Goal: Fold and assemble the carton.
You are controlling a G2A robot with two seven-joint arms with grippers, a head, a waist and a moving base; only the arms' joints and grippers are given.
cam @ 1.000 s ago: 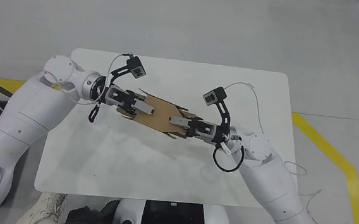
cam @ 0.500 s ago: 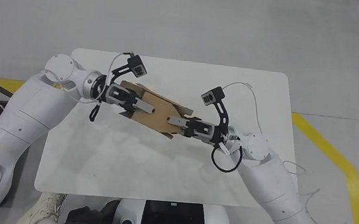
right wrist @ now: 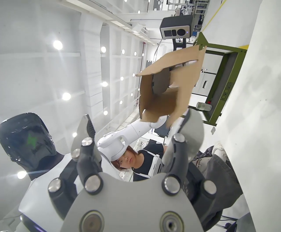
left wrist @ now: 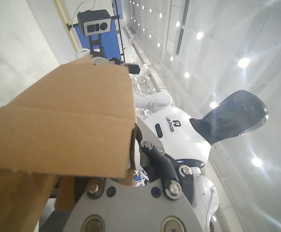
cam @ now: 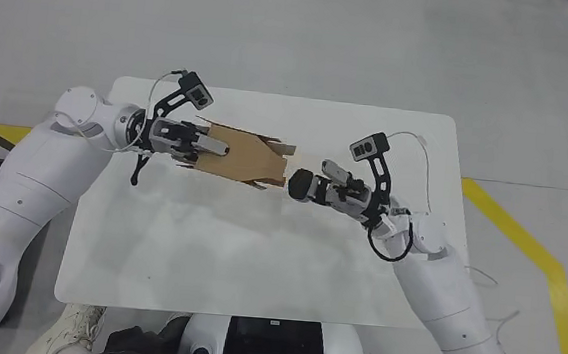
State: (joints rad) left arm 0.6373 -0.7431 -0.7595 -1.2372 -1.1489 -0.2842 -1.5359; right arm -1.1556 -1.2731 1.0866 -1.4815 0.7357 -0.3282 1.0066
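The brown cardboard carton (cam: 248,157) hangs above the white table (cam: 257,265), partly opened into a sleeve with loose flaps at its ends. My left gripper (cam: 209,145) is shut on the carton's left end; in the left wrist view the carton (left wrist: 65,123) covers one finger and the other finger (left wrist: 146,134) presses against its edge. My right gripper (cam: 295,185) is just off the carton's right end, not touching it. In the right wrist view that gripper (right wrist: 139,117) is open, and the carton's (right wrist: 175,87) open end and inner flaps lie beyond its fingers.
The table's surface is bare on all sides of the carton, with room toward its front and right edges. A green metal frame (right wrist: 221,87) stands beside the table on the left arm's side.
My right gripper has let go of the carton's right end and pulled back to the right. The left gripper has carried the carton a little left and toward the table's far edge.
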